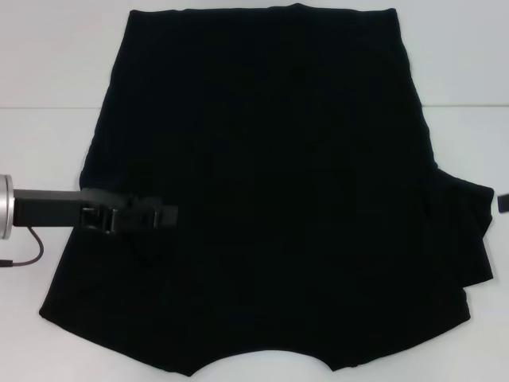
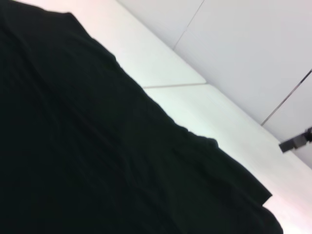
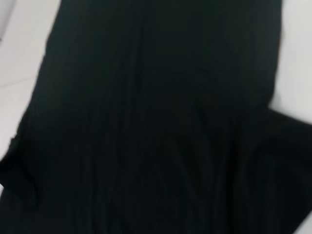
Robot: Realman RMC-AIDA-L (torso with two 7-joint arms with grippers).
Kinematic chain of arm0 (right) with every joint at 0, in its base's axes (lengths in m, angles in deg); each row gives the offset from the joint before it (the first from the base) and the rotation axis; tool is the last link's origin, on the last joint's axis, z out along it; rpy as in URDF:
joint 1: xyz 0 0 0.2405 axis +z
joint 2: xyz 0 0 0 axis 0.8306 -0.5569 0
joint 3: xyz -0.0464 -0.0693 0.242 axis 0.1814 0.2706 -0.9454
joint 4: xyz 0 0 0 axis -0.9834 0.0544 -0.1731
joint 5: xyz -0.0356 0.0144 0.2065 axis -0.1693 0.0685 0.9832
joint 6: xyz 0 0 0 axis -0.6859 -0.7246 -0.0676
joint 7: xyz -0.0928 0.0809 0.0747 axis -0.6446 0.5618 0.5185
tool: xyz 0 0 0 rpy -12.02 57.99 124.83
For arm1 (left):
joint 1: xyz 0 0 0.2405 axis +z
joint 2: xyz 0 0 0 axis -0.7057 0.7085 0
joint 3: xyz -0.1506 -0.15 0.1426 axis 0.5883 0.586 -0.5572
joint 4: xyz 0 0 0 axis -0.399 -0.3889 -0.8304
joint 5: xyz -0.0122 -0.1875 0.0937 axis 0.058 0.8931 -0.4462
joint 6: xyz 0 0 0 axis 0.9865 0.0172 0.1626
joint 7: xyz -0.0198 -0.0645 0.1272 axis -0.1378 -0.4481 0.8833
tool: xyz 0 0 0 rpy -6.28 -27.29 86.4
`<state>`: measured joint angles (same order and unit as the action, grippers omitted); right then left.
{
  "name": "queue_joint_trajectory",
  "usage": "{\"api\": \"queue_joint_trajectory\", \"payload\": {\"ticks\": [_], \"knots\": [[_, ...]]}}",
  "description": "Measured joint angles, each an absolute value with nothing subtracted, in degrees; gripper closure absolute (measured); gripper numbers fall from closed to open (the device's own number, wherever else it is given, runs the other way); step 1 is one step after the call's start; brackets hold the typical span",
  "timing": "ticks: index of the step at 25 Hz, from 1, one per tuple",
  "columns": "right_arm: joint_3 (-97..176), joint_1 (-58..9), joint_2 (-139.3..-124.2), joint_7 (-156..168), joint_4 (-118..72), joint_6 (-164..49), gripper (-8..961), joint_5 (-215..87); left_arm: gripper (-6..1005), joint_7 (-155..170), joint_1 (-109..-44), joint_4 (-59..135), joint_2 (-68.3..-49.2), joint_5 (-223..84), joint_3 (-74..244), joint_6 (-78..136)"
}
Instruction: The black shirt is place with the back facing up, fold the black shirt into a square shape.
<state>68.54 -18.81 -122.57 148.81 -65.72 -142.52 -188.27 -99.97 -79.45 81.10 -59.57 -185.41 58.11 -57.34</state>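
1. One black shirt (image 1: 278, 191) is seen, spread flat on the white worktop (image 1: 48, 79) and covering most of the head view; the plain side faces up.
2. No lettering, brand or label can be read on the shirt in any view.
3. The straight hem edge lies at the far side; the curved neck opening is at the near edge.
4. On the robot's left side the sleeve appears folded in, leaving a straight slanted edge; on the right side one sleeve (image 1: 469, 231) is seen sticking out, creased.
5. One left pincer (image 1: 163, 216) is held over the shirt's left part, reaching in from the left edge on a dark arm; against black cloth it cannot be told whether its fingers are open or narrow, or whether they are gripping fabric.
6. The right pincer (image 1: 502, 203) is seen only as a small dark piece at the right edge, just beside the sleeve; its state cannot be told.
7. In the left wrist view the shirt (image 2: 87, 146) and worktop (image 2: 161, 53) are shown, with the right pincer (image 2: 297, 141) far off.
8. The right wrist view is filled by the shirt (image 3: 161, 122).
9. One thin cable (image 1: 28, 255) is seen hanging from the left arm.
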Motion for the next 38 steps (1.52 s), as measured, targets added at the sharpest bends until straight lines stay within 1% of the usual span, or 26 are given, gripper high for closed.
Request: {"api": "queue_joint_trajectory", "payload": {"ticks": [4,6,14,21,28,38], "knots": [[68.5,-18.8,-122.84,149.2,-65.3,-142.3,325,-191.4,509,-99.8,-79.3,81.1,-59.43,-184.0,58.3,-57.3],[68.5,-18.9,-123.24,149.3,-65.1,-141.5,419,-192.5,509,-99.6,-79.4,81.0,-59.40,-183.8,58.5,-57.2],[69.0,-19.1,-126.48,148.4,-64.1,-137.9,432,-196.4,509,-99.7,-79.4,80.8,-59.65,-183.3,58.6,-56.5],[69.2,-18.9,-127.16,147.6,-62.6,-136.5,449,-197.8,509,-99.9,-79.4,80.8,-59.63,-183.2,58.7,-56.5],[69.2,-18.8,-127.42,147.6,-60.2,-133.6,467,-197.9,510,-99.9,-79.2,80.7,-59.67,-183.1,58.8,-56.2],[69.3,-18.0,-129.11,147.7,-59.0,-130.0,492,-197.9,510,-99.9,-79.2,80.7,-60.07,-183.1,58.8,-56.1]]}}
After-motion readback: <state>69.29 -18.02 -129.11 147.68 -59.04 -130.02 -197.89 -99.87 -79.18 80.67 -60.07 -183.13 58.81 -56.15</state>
